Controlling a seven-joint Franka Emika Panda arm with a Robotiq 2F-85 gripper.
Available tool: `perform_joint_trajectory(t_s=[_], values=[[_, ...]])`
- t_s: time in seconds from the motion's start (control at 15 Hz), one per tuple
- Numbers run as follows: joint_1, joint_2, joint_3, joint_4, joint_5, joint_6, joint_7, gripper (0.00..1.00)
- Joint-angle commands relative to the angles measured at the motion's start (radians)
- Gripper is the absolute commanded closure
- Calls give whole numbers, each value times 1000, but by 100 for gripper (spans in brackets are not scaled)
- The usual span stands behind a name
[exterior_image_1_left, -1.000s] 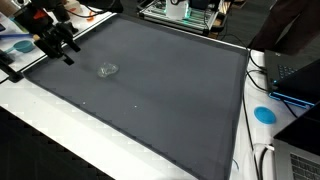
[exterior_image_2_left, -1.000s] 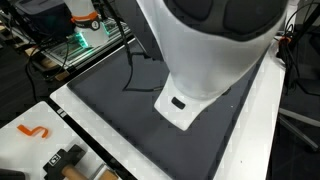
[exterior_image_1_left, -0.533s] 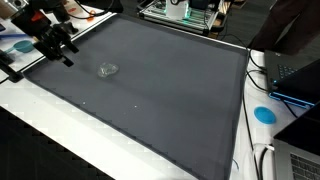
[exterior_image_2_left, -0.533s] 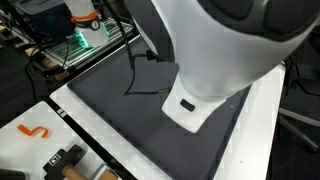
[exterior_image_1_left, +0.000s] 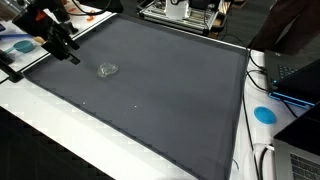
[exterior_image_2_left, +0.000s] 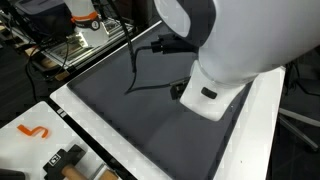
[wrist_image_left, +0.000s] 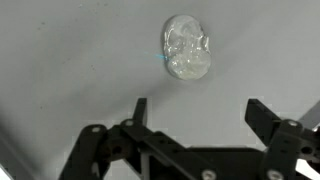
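In an exterior view the arm (exterior_image_2_left: 235, 45) swung from frame centre to the upper right, uncovering more of the mat (exterior_image_2_left: 130, 125) and a cable (exterior_image_2_left: 140, 78). The pincer (exterior_image_1_left: 70, 55), upper left, barely moved.

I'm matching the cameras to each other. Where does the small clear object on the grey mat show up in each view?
Exterior view: the small clear object lies left of centre, down-right of the end effector.
Exterior view: not in it; the white robot arm blocks much of the picture.
Wrist view: top centre, beyond the open end effector and apart from it.
Shared landmark: the dark grey mat.
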Motion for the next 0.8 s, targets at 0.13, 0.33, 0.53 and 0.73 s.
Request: perform_joint_trajectory(t_s=[0.13, 0.33, 0.53, 0.73], values=[[56, 42, -4, 84, -89, -63, -104, 0], [90, 37, -4, 82, -135, -53, -174, 0], [122, 27, -7, 66, -185, -14, -265, 0], [145, 12, -5, 38, -225, 34, -352, 0]])
